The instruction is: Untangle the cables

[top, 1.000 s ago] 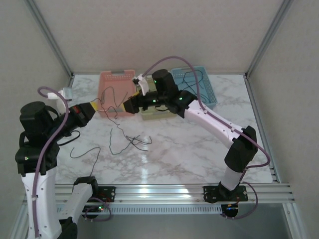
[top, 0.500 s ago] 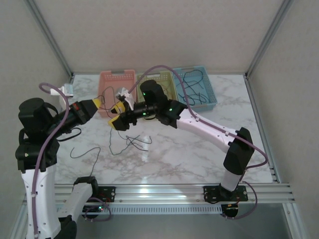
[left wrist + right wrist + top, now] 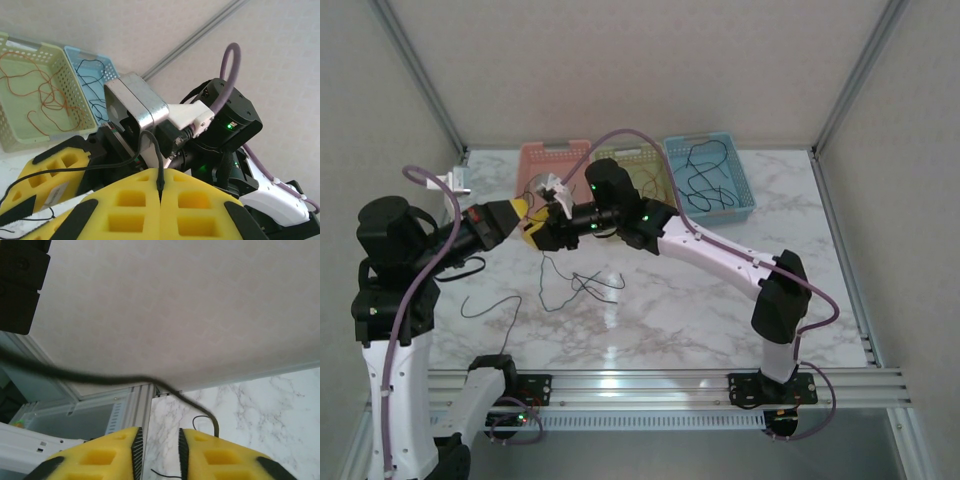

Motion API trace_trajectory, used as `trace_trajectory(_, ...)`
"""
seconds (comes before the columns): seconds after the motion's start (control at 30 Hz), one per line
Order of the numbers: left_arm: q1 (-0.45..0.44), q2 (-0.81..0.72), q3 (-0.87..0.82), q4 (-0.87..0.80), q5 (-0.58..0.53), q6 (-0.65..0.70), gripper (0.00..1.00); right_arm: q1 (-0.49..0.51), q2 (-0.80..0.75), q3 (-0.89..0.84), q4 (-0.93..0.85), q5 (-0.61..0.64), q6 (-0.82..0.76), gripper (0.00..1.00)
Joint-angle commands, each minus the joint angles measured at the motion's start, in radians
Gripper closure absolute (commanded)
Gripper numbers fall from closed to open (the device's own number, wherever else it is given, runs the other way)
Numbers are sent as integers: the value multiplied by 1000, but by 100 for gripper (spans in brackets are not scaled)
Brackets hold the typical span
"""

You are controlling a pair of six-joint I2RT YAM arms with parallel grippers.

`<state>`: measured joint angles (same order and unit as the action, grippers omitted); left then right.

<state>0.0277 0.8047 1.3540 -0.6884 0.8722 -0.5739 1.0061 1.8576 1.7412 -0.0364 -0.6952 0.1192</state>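
Observation:
My left gripper (image 3: 520, 212) is held above the table's left side, its yellow fingers (image 3: 125, 205) shut on a thin black cable (image 3: 159, 170). That cable loops up and trails off to the left. My right gripper (image 3: 533, 236) is right against the left one, nose to nose. In the right wrist view its jaws (image 3: 159, 445) are open by a narrow gap with nothing between them. A black cable (image 3: 200, 410) runs across just above its right finger. A tangle of black cables (image 3: 588, 284) lies on the marble below.
A pink basket (image 3: 558, 152), a green basket (image 3: 660, 158) with orange cables (image 3: 40, 95) and a blue basket (image 3: 745, 190) with black cables (image 3: 705, 175) stand along the back wall. A loose black strand (image 3: 485, 303) lies near the left arm.
My right arm has swung left from the baskets until its gripper meets the left one, and its jaws have narrowed. The left gripper has stayed shut in place.

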Motion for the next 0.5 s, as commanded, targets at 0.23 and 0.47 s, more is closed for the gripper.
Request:
trace_trajectory(0.23,-9,-17,10,-1,7,12,100,8,-26,-4,8,99,-56,100)
trace_trajectory(0.47,-9,-12,15,-134,-169,89,30,-29,-101,-64,-33,177,-68,100)
